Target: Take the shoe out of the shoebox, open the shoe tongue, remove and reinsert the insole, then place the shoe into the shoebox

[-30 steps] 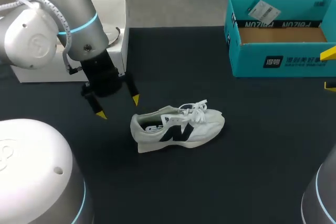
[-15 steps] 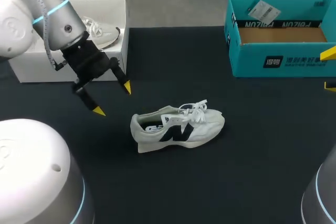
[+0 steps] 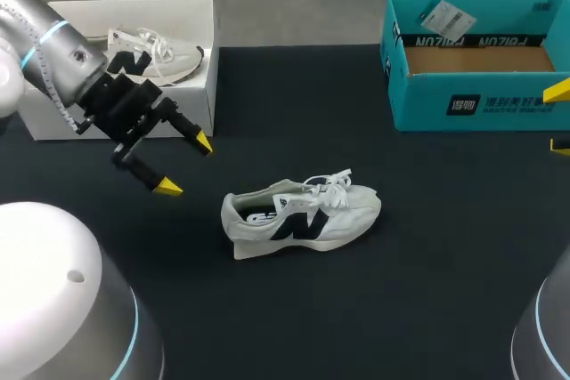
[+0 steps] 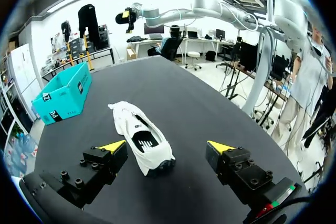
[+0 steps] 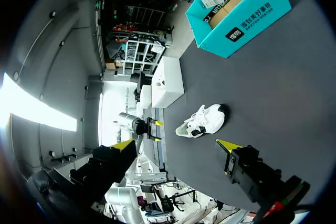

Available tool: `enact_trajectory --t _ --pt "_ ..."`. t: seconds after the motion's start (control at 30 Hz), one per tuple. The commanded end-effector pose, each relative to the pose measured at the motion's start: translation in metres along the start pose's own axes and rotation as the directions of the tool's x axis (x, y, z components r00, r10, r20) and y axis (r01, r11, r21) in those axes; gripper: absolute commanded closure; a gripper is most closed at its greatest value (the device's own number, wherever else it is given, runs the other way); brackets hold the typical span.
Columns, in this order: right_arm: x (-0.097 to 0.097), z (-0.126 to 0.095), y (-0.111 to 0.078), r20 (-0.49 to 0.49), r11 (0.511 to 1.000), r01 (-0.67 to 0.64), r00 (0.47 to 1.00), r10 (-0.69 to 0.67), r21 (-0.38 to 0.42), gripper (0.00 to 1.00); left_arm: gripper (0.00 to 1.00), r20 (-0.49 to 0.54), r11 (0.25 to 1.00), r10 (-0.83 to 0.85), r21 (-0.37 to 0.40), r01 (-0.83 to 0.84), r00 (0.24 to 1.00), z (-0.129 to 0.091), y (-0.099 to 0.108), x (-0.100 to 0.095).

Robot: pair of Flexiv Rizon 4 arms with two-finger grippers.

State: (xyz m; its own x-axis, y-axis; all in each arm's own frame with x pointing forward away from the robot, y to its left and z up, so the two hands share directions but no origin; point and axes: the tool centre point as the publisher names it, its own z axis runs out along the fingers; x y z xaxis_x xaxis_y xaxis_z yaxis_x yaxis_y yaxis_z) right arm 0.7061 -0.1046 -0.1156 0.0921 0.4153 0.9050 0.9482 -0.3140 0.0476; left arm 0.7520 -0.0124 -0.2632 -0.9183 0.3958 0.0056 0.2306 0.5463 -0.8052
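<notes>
moved: left gripper (image 3: 184, 165) has been tipped over nearly in place, so that its fingers now point across at the shoe (image 3: 298, 215) rather than down; the shoe itself has not shifted.
left gripper, state: released; yellow tips spread wide, nothing touched or held.
right gripper, state: released; in its own wrist view the right gripper (image 5: 176, 144) is seen with tips wide apart and empty, and only its tips show at the right edge of the head view.
shoe, place: out of any box, upright on its sole on the bare table, near the middle; well apart from the teal shoebox (image 3: 472, 104), which stands open at the far right.
shoe, long axis: laid roughly left to right across the table; heel turned toward the left arm, toe and laces toward the right side.
key relation: from the left gripper the shoe lies ahead and to the right, apart from both tips; in the left wrist view the shoe (image 4: 142, 140) is seen ahead between the spread fingers, heel end nearest, axis running away from the gripper.
nearer arm: left, by a clear margin; in the right wrist view the shoe (image 5: 202, 121) is shown far ahead.
step judged: shoe already taken out; tongue not yet opened, insole not yet handled.
next move judged: a short advance along the shoe's axis would be needed for the heel or collar to be reached.
other: white box (image 3: 191, 100) behind the left gripper, a second shoe (image 3: 147, 55) lying in it.
</notes>
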Motion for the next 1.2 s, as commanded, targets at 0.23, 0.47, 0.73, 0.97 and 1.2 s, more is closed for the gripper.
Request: enact_trajectory --t 0.23,0.47,0.73,0.97,1.2 --pt "0.000 0.000 -0.002 0.003 1.000 -0.001 1.000 0.001 -0.003 0.00 0.00 0.132 0.908 -0.259 0.371 0.195 0.957 0.003 0.040 0.008" --pt "0.000 0.000 -0.002 0.003 1.000 -0.001 1.000 0.001 -0.003 0.00 0.00 0.196 0.919 -0.194 0.378 0.108 0.961 0.012 0.068 0.015" --pt "0.000 0.000 -0.002 0.003 1.000 -0.001 1.000 0.001 -0.003 0.00 0.00 0.217 0.922 -0.177 0.377 0.085 0.960 0.017 0.080 0.018" --pt "0.000 0.000 -0.002 0.003 1.000 -0.001 1.000 0.001 -0.003 0.00 0.00 0.264 0.944 -0.168 0.320 0.078 0.950 0.018 0.079 0.021" --pt "0.000 0.000 -0.002 0.003 1.000 -0.001 1.000 0.001 -0.003 0.00 0.00 0.264 0.944 -0.168 0.320 0.078 0.950 0.018 0.079 0.021"
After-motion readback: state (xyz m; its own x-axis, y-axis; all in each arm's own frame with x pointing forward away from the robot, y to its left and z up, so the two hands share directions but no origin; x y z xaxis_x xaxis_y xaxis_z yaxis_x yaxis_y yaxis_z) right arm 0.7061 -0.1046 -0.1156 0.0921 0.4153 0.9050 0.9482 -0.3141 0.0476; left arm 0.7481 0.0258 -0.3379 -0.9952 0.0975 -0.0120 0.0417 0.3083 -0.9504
